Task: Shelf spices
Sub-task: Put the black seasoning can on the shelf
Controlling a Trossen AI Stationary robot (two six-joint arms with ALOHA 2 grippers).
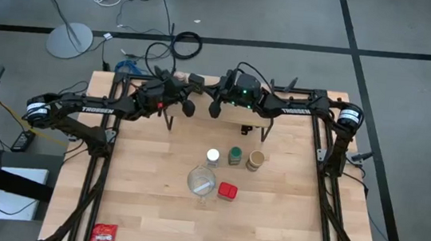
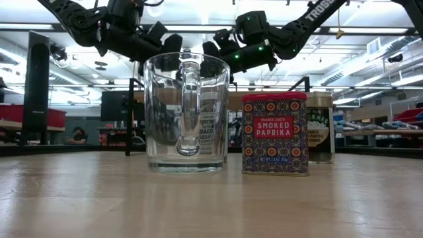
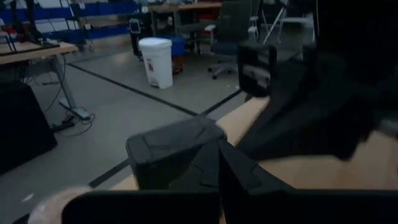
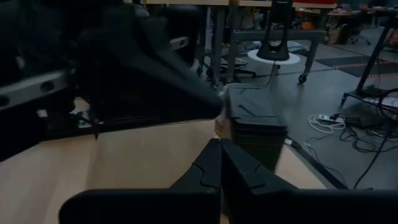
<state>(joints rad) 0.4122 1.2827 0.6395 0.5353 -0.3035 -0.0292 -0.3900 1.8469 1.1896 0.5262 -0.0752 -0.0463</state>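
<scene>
Both my grippers are shut and hold nothing. They hang level over the shelf [image 1: 199, 120] at the table's far edge, tips facing each other: my left gripper [image 1: 190, 106] [image 3: 219, 167] and my right gripper [image 1: 215, 108] [image 4: 221, 163]. On the table nearer the front, three jars stand in a row, with a white lid [image 1: 212, 156], a green lid [image 1: 234, 155] and a tan lid [image 1: 256, 160]. The red paprika tin [image 1: 227, 191] [image 2: 274, 134] stands upright beside the clear glass mug [image 1: 201, 182] [image 2: 187, 112]. A small dark thing [image 1: 245, 128] sits by the shelf's right leg.
A flat red packet [image 1: 104, 235] lies at the table's near left corner. The shelf's thin black legs [image 1: 169, 120] [image 1: 266, 131] stand below the grippers. Bare wood lies left and right of the spices. Cables run along the far edge.
</scene>
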